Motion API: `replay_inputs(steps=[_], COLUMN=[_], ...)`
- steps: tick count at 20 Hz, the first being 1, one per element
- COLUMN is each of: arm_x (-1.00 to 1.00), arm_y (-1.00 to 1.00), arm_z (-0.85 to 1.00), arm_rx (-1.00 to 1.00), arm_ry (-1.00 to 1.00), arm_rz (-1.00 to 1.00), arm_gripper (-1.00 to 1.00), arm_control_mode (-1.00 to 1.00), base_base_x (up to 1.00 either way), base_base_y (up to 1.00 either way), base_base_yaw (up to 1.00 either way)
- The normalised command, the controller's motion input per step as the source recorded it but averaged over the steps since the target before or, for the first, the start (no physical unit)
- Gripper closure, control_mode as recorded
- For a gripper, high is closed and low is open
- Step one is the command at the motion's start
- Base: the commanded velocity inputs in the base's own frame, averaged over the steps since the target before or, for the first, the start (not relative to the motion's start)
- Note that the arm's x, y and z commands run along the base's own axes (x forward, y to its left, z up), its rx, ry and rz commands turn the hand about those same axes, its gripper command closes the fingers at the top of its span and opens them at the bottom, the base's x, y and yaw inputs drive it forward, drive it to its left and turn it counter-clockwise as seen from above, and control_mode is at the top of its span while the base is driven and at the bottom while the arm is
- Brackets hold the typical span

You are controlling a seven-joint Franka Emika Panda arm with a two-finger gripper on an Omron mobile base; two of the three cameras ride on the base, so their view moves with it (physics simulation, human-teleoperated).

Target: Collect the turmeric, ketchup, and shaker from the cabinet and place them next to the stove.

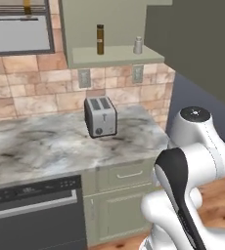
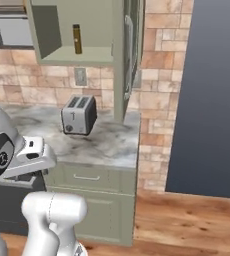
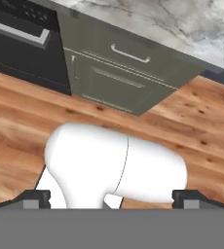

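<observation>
The pale sage-green wall cabinet stands open above the counter. On its shelf the slim amber turmeric stands upright, and the small grey shaker stands near the shelf's right end. The ketchup and the stove are out of view. My gripper is open, its two dark fingertips far apart with nothing held between them. It hangs low and looks down at the wooden floor in front of the base cabinets, far below the shelf.
A silver toaster sits on the marble counter under the cabinet. The cabinet door swings out to the right. A black dishwasher sits left of the drawer fronts. A dark wall rises on the right.
</observation>
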Motion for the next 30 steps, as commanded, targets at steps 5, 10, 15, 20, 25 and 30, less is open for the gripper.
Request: replay_inputs(steps=[5, 10, 15, 20, 25, 30], arm_x=[0.00, 0.00, 0.00, 0.00, 0.00, 0.22], arm_y=[0.00, 0.00, 0.00, 0.00, 0.00, 0.00], arm_z=[0.00, 0.00, 0.00, 0.00, 0.00, 0.26], arm_rx=[0.00, 0.00, 0.00, 0.00, 0.00, 0.05], arm_ry=[0.00, 0.00, 0.00, 0.00, 0.00, -0.09], arm_rz=[0.00, 0.00, 0.00, 0.00, 0.00, 0.07], arm_gripper=[-1.00, -1.00, -1.00, -1.00, -1.00, -1.00], arm_control_mode=[1.00, 1.00, 1.00, 1.00, 1.00, -1.00], base_base_x=[0.56, 0.29, 0.54, 0.79, 0.79, 0.24], base_base_y=[0.45, 0.17, 0.00, 0.01, 0.10, 0.00], base_base_yaw=[-0.11, -0.03, 0.02, 0.07, 0.14, 0.05])
